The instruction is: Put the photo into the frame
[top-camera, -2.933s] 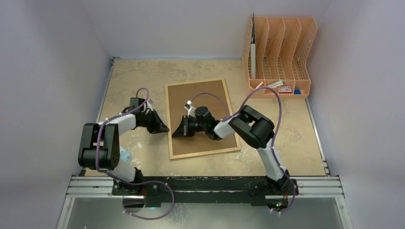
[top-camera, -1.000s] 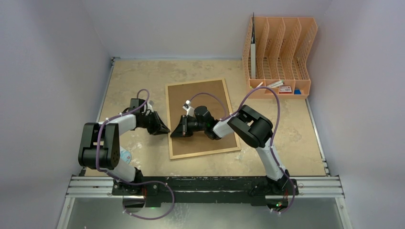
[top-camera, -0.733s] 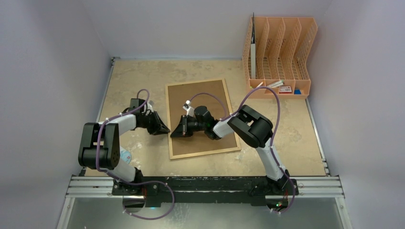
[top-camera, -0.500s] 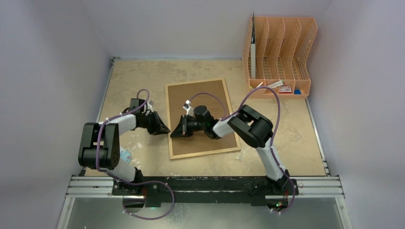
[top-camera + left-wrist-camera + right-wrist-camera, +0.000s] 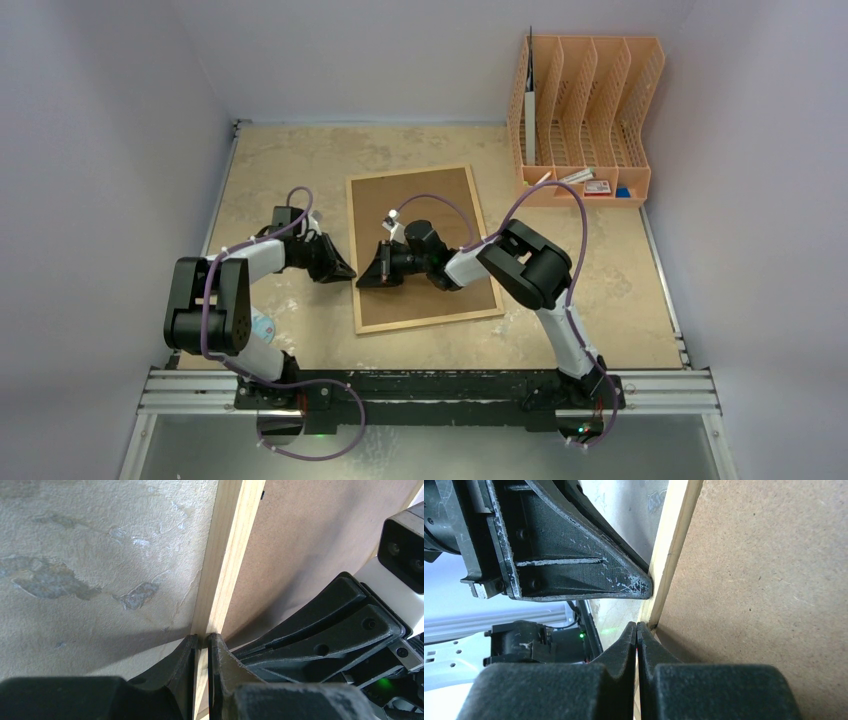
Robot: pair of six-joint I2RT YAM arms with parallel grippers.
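Gripping the frame (image 5: 227, 555) by its border, the left end effector (image 5: 201, 641) likely anchors it while the clenched right end effector (image 5: 636, 628) probes alongside.

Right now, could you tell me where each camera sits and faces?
Top external: above and behind the robot, looking down on the table, the frame, the left arm and right arm.
Left wrist: on the left arm, looking along the left gripper, clamped on the frame's wooden edge.
Right wrist: on the right arm; right gripper shut at that edge.
Shared: each wrist view shows the opposite gripper.
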